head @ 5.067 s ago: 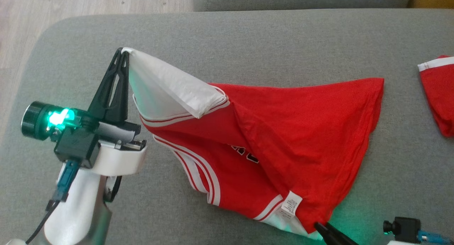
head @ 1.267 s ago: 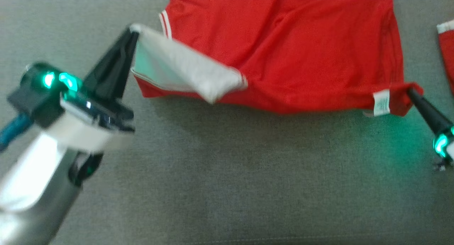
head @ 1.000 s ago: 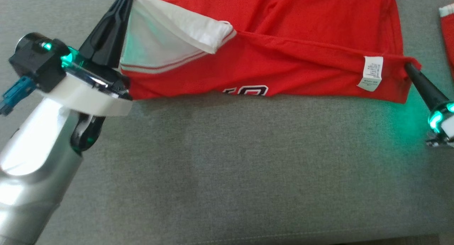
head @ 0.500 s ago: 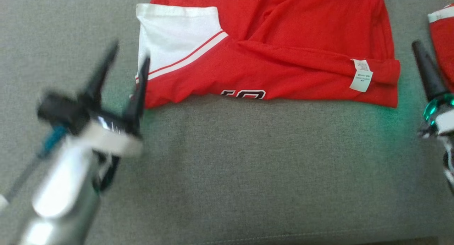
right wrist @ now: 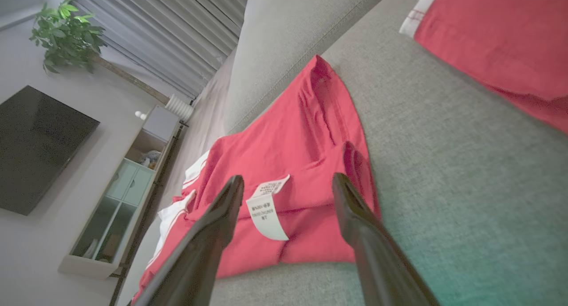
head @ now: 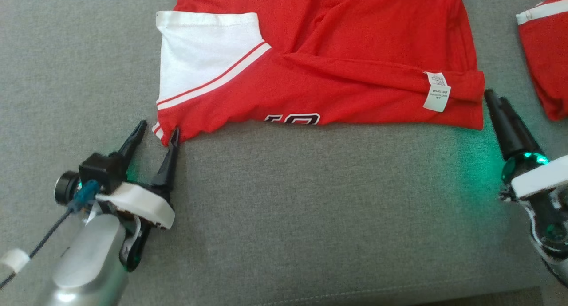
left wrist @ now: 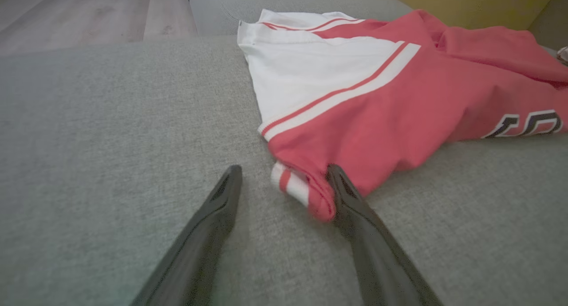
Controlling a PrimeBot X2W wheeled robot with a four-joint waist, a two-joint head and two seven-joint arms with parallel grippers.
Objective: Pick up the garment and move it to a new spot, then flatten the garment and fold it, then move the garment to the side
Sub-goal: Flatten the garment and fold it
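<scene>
The garment (head: 337, 62), a red shirt with a white sleeve (head: 199, 62) and a small white label (head: 437, 91), lies loosely folded on the grey sofa cushion (head: 310, 199). My left gripper (head: 158, 127) stands open at its near-left corner. In the left wrist view that striped corner (left wrist: 301, 190) lies between the fingers of the left gripper (left wrist: 284, 170), against the right one. My right gripper (head: 493, 97) sits just off the garment's near-right corner. The right wrist view shows the right gripper (right wrist: 287, 178) open, with the label (right wrist: 266, 210) and hem beyond its tips, ungripped.
A smaller folded red piece with a white band (head: 543, 53) lies at the far right of the cushion. The cushion's front seam (head: 310, 297) runs along the bottom. Wooden floor (left wrist: 88, 13) lies past the sofa's left end. A backrest (right wrist: 301, 35) rises behind.
Both grippers have opened and let go of the garment, which now lies on the cushion. The left arm has come down, the right arm has moved across the cushion, and the head camera has shifted.
</scene>
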